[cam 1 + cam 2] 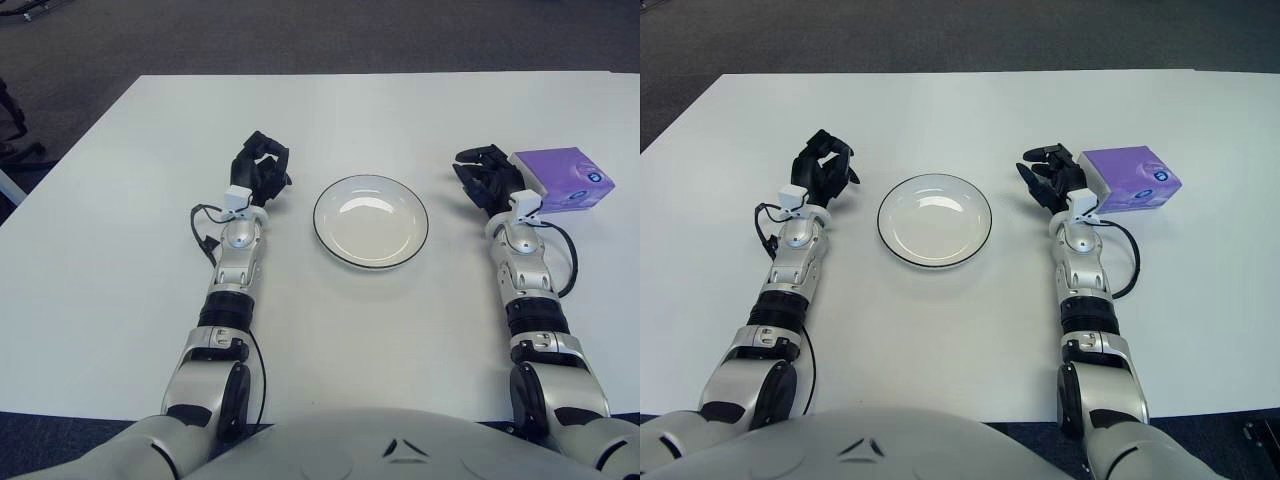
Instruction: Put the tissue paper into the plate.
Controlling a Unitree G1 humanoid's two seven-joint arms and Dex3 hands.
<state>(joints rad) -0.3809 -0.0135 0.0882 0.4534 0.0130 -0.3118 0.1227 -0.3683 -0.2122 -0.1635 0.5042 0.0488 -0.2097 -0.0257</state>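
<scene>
I see my right hand [487, 180] with fingers spread and holding nothing, just left of the purple tissue box [562, 179], which sits on the white table [120, 260] right of the plate [371, 221]. My left hand [260, 168], fingers curled on nothing, shows left of the plate.

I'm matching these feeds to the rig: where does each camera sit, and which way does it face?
Left eye view: head-mounted, facing forward and down at the table; both forearms and the chest show.
Right eye view: same head, slightly to the right; same body parts.
Shared: plate between left hand and right hand; purple tissue box beside the right hand.
</scene>
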